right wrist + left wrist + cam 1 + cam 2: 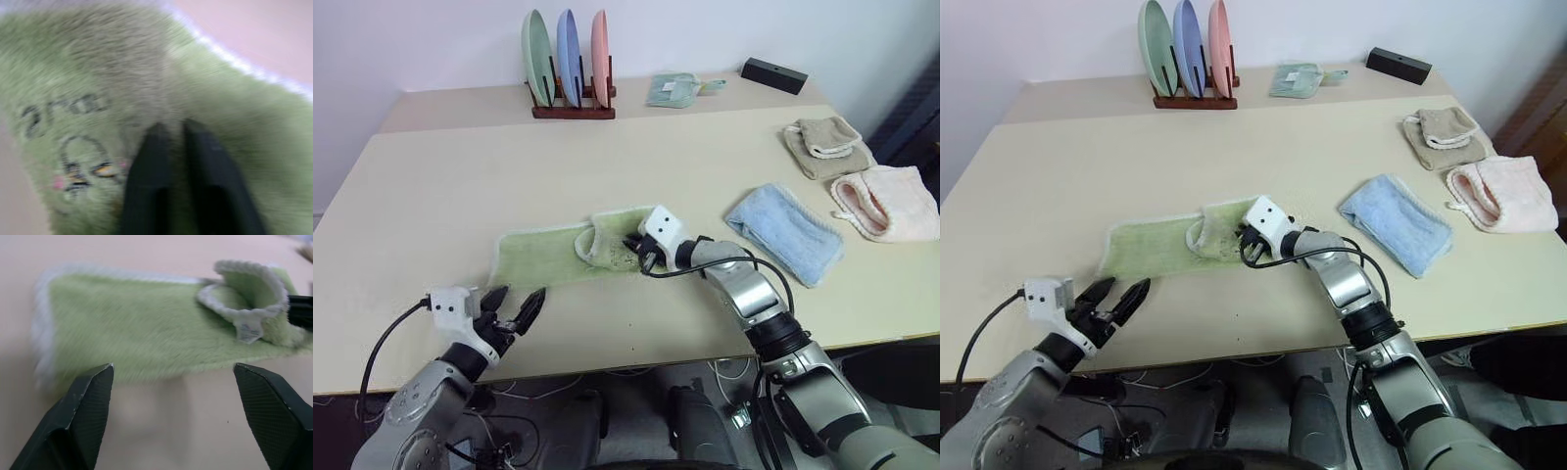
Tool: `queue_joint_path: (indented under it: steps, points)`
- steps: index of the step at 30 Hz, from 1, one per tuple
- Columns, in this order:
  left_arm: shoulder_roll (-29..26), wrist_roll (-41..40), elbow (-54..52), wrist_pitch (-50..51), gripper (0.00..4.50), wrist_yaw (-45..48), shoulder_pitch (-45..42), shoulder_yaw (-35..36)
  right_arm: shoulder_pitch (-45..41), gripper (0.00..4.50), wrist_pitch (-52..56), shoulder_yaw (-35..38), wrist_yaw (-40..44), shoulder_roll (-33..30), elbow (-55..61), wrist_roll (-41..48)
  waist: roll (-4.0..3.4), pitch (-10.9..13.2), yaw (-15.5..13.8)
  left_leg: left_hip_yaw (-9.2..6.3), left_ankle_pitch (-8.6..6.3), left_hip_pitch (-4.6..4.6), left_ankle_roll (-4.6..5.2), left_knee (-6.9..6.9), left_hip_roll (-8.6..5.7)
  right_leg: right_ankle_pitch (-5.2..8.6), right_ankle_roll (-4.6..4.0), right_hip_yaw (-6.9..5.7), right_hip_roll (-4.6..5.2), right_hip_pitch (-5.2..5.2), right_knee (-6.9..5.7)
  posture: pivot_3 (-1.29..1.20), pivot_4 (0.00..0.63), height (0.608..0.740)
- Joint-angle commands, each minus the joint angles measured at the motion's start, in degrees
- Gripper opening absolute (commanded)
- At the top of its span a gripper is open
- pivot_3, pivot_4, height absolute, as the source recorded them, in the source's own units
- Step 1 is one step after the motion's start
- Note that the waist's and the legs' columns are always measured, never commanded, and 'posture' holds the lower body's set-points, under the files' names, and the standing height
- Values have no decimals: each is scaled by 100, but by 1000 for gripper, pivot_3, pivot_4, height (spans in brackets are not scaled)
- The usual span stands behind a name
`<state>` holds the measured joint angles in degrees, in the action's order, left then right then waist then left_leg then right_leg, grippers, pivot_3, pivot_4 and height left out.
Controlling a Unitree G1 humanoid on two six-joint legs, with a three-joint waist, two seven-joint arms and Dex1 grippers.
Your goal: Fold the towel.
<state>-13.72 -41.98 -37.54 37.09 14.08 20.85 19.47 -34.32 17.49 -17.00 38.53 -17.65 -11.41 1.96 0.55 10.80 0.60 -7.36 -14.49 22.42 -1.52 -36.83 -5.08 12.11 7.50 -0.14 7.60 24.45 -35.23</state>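
Observation:
The light green towel (543,258) with white edging lies flat on the table, a long strip. Its right end is turned over into a loose loop (244,298) with a small white label. My right gripper (636,251) sits at that folded end. In the right wrist view its fingers (146,171) stand almost together, pressed into the green cloth (98,73) and pinching it. My left gripper (521,294) hovers open just short of the towel's near edge, toward its left end. Nothing sits between its fingers (90,401).
A wooden rack (570,110) with three upright plates stands at the back. A light blue towel (783,233), a beige one (824,145) and a pink one (886,201) lie to the right. A small green dustpan with a brush and a black box (773,75) sit at the far edge.

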Motion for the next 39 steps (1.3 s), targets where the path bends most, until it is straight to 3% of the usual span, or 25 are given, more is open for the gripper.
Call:
queue_joint_path:
  steps: [1,5,6,14,17,23,25,29,34,39]
  points:
    - [246,-887,-299,420,4500,-692,18,230,-379,2346,-495,249,268,-187,494,88,1,0,4,0,0,0,0,0,0,0,0,0,0,0,0,0,150,737]
    - [773,-1785,71,617,4500,-1993,-384,480,-416,4205,-700,241,754,-331,1024,294,2,0,0,-1,0,0,0,1,0,0,1,-1,-2,0,0,0,150,737]
    - [916,-2089,244,621,4500,-2381,-584,565,-405,4385,-711,221,857,-354,1202,339,2,0,-12,-4,0,0,0,1,1,0,1,-2,-2,-1,0,0,150,737]
    - [1126,-3046,1255,382,4500,-4000,-1836,800,-86,4385,-682,108,969,-371,1771,297,2,-6,-107,-7,1,-5,-2,-11,-8,-1,-1,-4,-1,-11,-2,0,150,737]
    - [1075,-3175,1503,215,3641,-4195,-2135,826,13,4500,-663,85,943,-391,1879,256,2,-7,-130,-5,2,-5,-3,-14,-11,-1,-3,-3,-1,-12,-2,0,150,737]
    - [907,-3152,1620,-1,598,-4082,-2279,786,249,4500,-422,107,882,-509,2202,267,4,-5,-134,-4,2,-3,-3,-13,-12,-1,-3,-3,-2,-12,0,0,150,737]
    - [862,-3119,1592,-135,25,-3945,-2288,828,306,4500,-330,124,894,-547,2288,308,8,-3,-134,-4,2,-1,-3,-14,-12,0,-5,-3,-2,-11,2,0,150,737]
    - [-69,-2581,1376,-455,25,-3074,-2222,1182,503,4500,-3,246,1006,-726,2516,522,10,-2,-110,-4,2,0,-4,-10,-9,8,-20,-3,-7,-7,1,0,150,737]
    - [-953,-2528,1432,-563,25,-2385,-2253,1553,607,4500,78,296,1035,-861,2551,548,9,-1,-111,2,1,1,-5,-6,-6,10,-23,0,-8,-1,3,0,150,737]
    - [-2099,-1982,1201,-353,25,-1191,-2573,958,639,4500,-22,256,1061,-882,2391,488,23,6,-144,0,1,4,-5,-8,-8,10,-24,-5,-8,-3,3,0,150,737]
